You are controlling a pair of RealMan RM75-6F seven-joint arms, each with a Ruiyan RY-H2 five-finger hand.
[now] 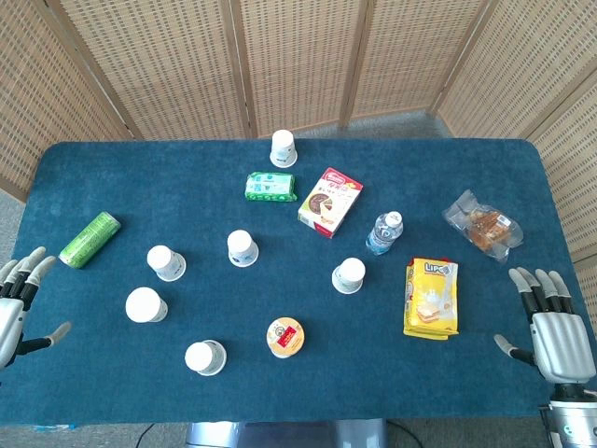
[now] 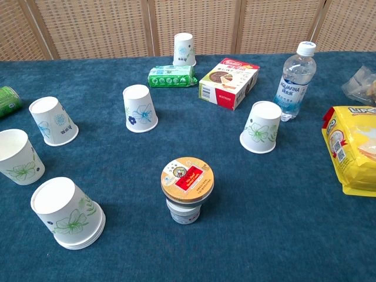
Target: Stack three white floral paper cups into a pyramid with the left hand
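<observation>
Left hand (image 1: 17, 303) is released at the near-left tabletop (image 1: 485, 168) edge. Floral paper cups (image 1: 146, 305), all but one inverted, stand just right of it, a few of them nested together. Right hand (image 1: 555, 336), also released, lies well apart.

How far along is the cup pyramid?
Done: nothing; a few cups are only nested together. The other white floral paper cups stand apart, all but one upside down, on the blue table. In hand: nothing; the left robot hand and right robot hand are open at the table edges. Left: the whole stack.
</observation>
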